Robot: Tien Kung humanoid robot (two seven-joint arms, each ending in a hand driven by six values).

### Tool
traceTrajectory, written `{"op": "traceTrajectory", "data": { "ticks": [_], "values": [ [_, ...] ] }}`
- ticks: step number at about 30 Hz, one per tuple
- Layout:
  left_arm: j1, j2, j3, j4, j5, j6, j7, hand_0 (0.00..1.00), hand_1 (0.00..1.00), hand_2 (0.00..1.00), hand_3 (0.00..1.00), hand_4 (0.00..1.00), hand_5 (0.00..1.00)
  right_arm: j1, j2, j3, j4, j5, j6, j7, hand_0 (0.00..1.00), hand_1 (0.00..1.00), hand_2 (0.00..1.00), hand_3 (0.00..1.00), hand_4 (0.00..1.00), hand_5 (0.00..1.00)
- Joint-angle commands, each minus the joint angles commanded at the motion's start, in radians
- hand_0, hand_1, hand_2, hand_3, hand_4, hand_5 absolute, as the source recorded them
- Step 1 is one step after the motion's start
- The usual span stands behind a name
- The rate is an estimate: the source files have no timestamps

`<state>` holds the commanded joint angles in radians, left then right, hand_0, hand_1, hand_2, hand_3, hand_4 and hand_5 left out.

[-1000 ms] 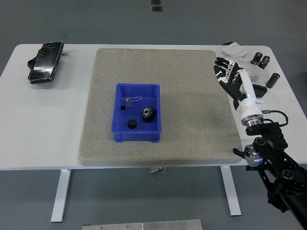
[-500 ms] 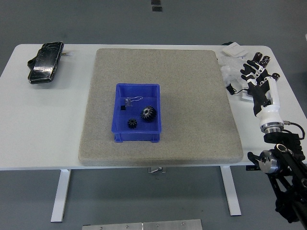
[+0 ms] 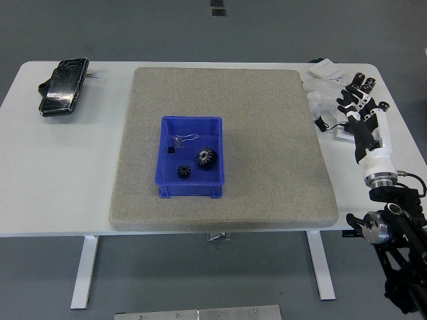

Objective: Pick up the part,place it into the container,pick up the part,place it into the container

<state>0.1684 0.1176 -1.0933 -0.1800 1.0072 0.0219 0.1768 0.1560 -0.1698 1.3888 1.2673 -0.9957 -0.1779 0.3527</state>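
Two black gears lie inside the blue container [image 3: 191, 157] at the centre of the frame: the larger gear [image 3: 206, 157] toward its right side and the smaller gear [image 3: 183, 171] just below and left of it, the two apart. A small metal clip [image 3: 183, 140] and a tiny dark piece [image 3: 171, 151] sit in the container's upper half. The container rests on a grey mat [image 3: 267, 133] that covers the middle of the white counter [image 3: 67, 180].

At the right edge of the frame the right hand [image 3: 360, 113] hangs over the counter beside the mat, fingers [image 3: 347, 97] spread and holding nothing. Around its fingertips lie clear plastic bags [image 3: 319, 100], a white card [image 3: 325, 69] and dark cylinders [image 3: 365, 82] in the upper right. A black device [image 3: 62, 87] lies in the upper left of the counter.
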Motion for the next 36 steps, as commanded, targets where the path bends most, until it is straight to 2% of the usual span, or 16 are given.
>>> {"op": "traceTrajectory", "data": {
  "ticks": [8, 36],
  "values": [
    [-0.005, 0.000, -0.004, 0.000, 0.003, 0.000, 0.000, 0.643, 0.568, 0.564, 0.609, 0.681, 0.255, -0.004, -0.005, 0.032, 0.024, -0.015, 0.000, -0.003, 0.800, 0.737, 0.758, 0.707, 0.726, 0.440],
    [-0.001, -0.004, -0.011, 0.000, 0.012, 0.000, 0.002, 0.642, 0.566, 0.564, 0.609, 0.680, 0.249, -0.004, -0.007, 0.043, 0.010, -0.027, 0.001, -0.012, 0.800, 0.735, 0.758, 0.705, 0.728, 0.442]
  ]
}}
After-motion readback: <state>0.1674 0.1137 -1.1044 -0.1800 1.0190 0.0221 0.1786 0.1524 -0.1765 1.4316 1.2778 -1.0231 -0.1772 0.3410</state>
